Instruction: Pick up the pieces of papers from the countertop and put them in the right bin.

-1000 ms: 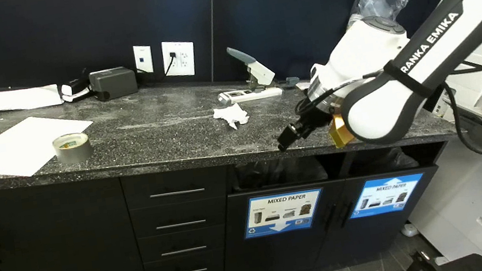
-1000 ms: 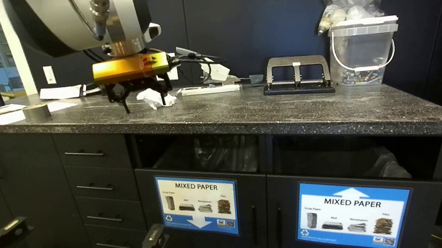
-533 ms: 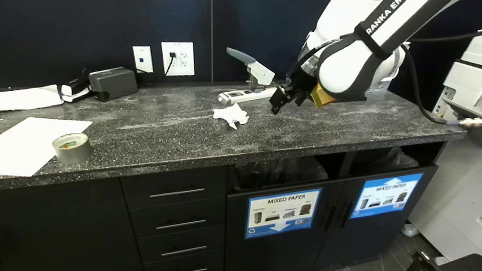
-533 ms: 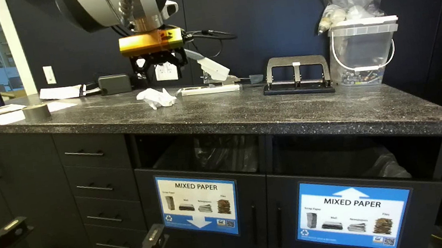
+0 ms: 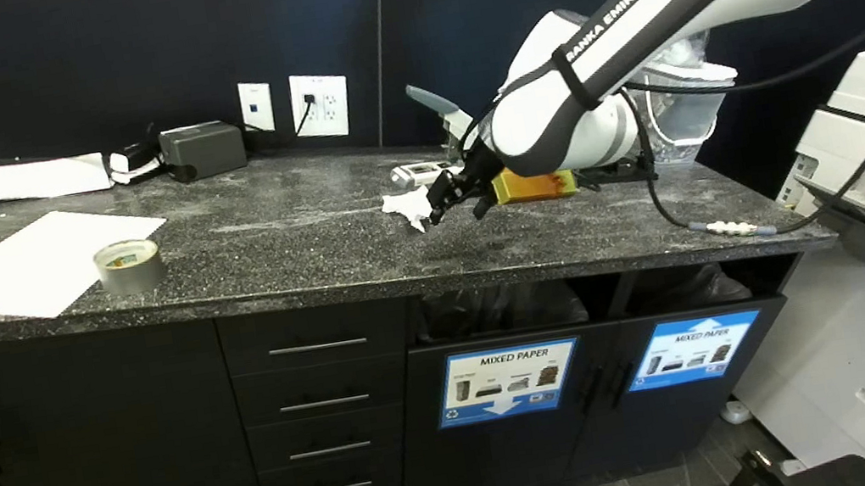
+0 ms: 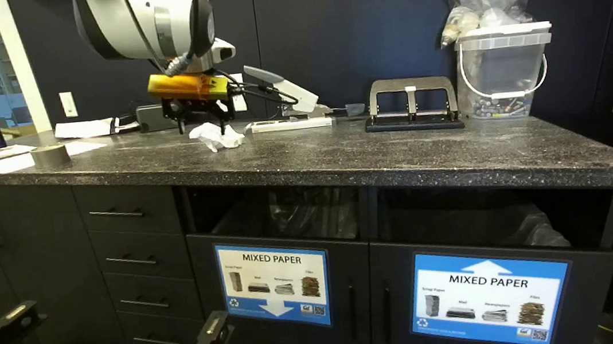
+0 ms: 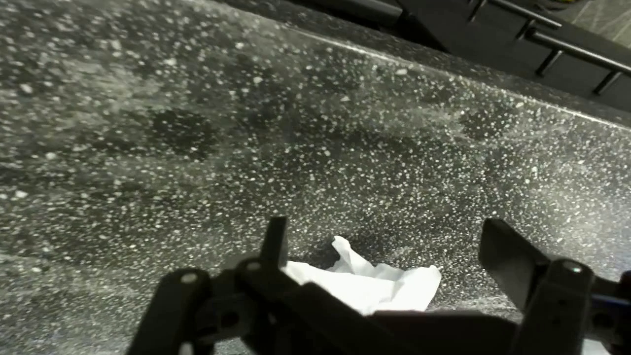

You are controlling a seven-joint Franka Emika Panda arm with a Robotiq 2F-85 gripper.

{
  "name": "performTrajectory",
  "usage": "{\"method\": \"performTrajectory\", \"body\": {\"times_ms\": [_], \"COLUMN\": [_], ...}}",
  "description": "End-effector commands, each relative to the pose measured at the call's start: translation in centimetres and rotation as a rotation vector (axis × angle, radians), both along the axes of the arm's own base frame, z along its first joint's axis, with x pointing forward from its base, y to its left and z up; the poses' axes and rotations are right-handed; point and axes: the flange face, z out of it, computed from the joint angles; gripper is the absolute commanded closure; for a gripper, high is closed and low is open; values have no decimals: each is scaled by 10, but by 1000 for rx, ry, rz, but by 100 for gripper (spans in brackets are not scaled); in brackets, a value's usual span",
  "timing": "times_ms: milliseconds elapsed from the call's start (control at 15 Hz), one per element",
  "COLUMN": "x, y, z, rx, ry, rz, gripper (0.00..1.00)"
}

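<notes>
Paper (image 6: pixel 216 139): crumpled, on the worktop (image 6: pixel 339 154)
Hand (image 7: pixel 384 234): wide, close to the paper
Stapler (image 6: pixel 298 99): just behind the paper
Tape (image 5: pixel 132 272): well apart from the paper

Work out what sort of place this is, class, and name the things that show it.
Probably an office copy room or workroom: a three-hole punch and a stapler stand on the countertop, and two MIXED PAPER signs face out below it.
</notes>
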Motion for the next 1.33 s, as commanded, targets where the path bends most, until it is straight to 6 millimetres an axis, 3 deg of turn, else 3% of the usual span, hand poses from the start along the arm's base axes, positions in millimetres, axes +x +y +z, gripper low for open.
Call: {"method": "performTrajectory", "body": {"times_ms": [0, 200, 267, 467, 1000, 1267], "x": [27, 36, 38, 45, 60, 67], "y": [36, 64, 71, 85, 81, 71], "z": [1, 10, 5, 7, 10, -1], "rx": [65, 81, 75, 34, -120, -181], "ry": [-1, -28, -41, -82, -197, -253], "rz": [24, 56, 65, 94, 146, 174], "gripper": [0, 0, 0, 0, 0, 0]}}
